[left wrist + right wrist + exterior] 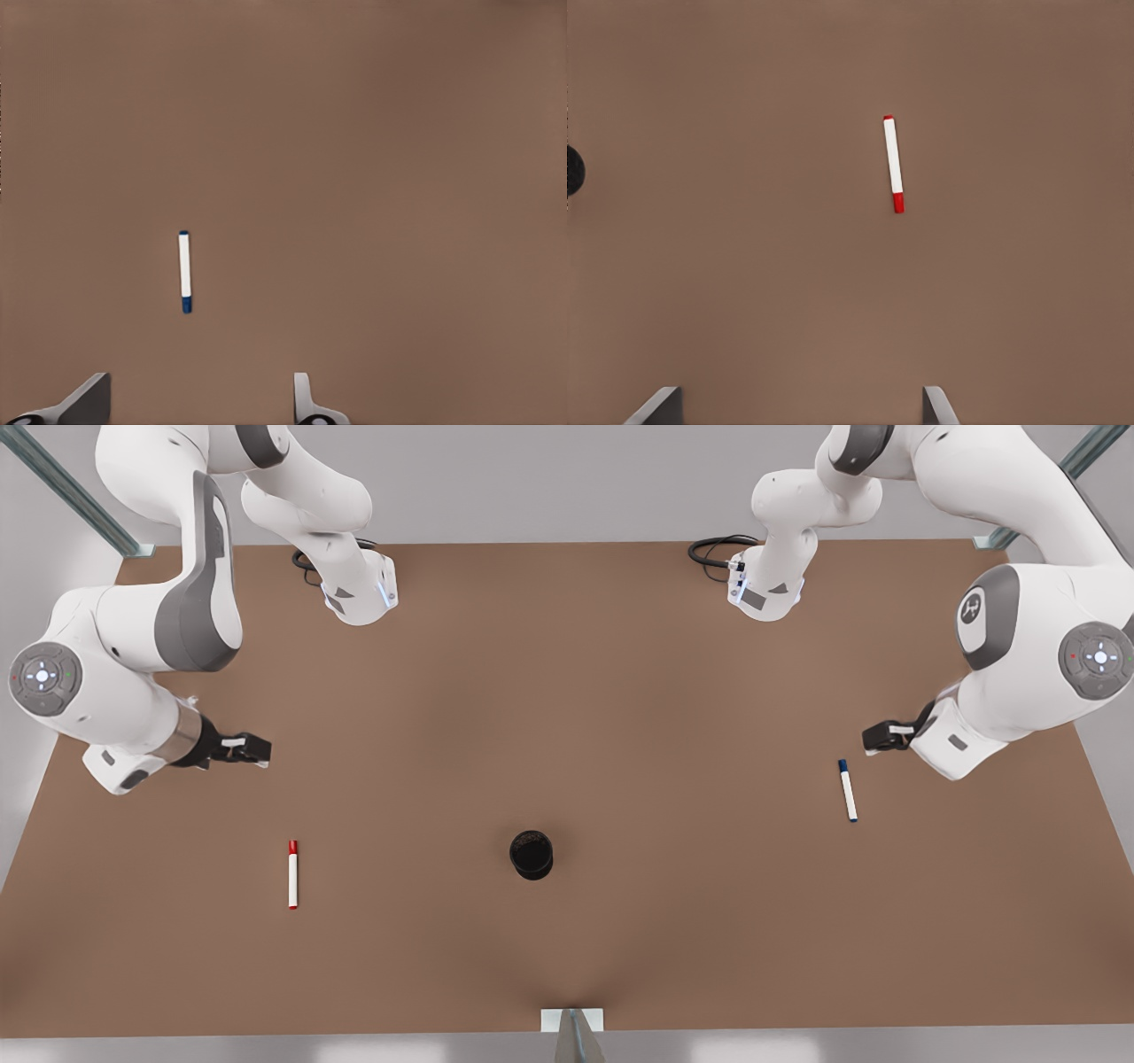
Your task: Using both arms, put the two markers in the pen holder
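holder (532, 855) lower centre | I see red marker (293, 874) flat lower left, under right gripper (259, 751), jaws spread | blue marker (848, 789) just beside left gripper (870, 737), jaws spread

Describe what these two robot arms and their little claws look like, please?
Both arms are chunky glossy white tubes with grey joint covers and round grey end caps bearing small lights. Black cables coil at their bases. The left gripper and right gripper are small and black with white patches; their fingers look grey up close.

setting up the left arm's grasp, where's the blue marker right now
The blue marker lies flat on the table at the front view's right, just below the open left gripper, far from the holder.
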{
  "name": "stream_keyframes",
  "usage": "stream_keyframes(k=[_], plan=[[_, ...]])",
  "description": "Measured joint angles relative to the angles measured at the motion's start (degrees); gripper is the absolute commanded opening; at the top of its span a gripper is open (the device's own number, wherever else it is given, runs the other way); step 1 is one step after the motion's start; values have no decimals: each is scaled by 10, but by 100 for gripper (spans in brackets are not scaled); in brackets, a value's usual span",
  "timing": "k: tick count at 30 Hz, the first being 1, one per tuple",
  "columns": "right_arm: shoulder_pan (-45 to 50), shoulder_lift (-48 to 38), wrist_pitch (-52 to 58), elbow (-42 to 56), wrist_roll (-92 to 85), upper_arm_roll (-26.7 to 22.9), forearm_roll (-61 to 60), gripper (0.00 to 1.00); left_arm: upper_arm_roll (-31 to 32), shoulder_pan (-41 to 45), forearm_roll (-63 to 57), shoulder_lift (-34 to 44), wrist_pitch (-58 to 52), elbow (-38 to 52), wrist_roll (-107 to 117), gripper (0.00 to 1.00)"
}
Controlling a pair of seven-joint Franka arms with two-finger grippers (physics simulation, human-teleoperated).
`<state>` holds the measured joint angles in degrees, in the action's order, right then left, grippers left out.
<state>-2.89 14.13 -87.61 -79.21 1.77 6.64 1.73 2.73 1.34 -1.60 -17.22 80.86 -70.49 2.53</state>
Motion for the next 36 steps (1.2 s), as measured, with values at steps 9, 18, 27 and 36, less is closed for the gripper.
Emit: stream_keyframes(k=[9,18,27,36], plan=[[5,128,-74,42,6,-2,1,100,-3,-59,0,-72,171,-160,-10,100],[-27,319,-220,97,-12,-6,2,100,-4,-104,12,-69,421,-348,-38,100],[-37,392,-288,124,-29,-13,25,100,-21,-105,10,-79,509,-396,-78,100],[-37,400,-340,100,-44,-13,49,87,-25,-120,11,-103,574,-445,-103,100]])
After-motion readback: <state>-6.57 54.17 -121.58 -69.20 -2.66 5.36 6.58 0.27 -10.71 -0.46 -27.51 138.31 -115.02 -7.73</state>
